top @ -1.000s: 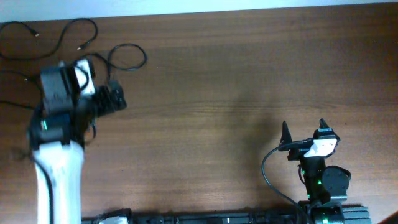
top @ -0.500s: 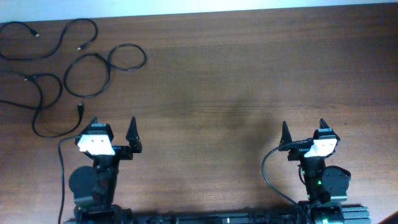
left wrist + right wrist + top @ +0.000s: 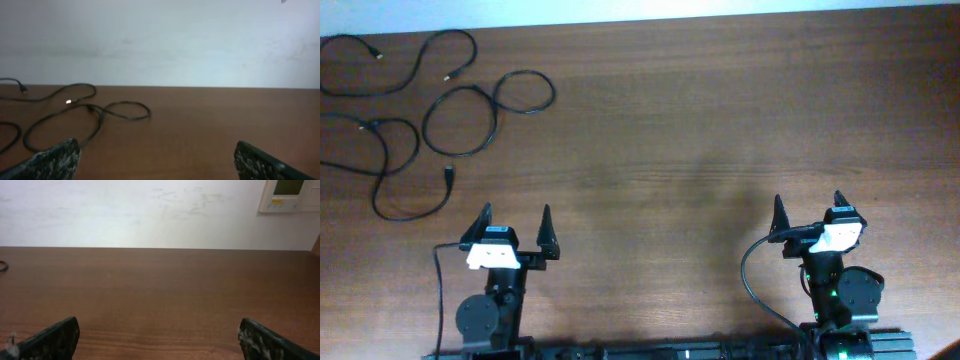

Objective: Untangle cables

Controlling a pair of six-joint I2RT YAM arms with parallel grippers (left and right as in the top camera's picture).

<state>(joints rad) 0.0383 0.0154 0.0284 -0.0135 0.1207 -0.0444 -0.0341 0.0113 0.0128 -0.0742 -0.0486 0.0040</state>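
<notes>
Several thin black cables lie spread in loose loops at the table's far left corner, with small plug ends showing. They also show in the left wrist view, far ahead and to the left. My left gripper is open and empty near the front edge, well short of the cables. My right gripper is open and empty at the front right, far from the cables. A short bit of cable loop shows at the left edge of the right wrist view.
The brown wooden table ends at a white wall along the back. Both arm bases stand at the front edge. A white wall panel hangs at the upper right in the right wrist view.
My left arm has pulled back from the cables at the far left to the front edge, gripper open and empty. The cables lie as left. The right arm has not moved.
</notes>
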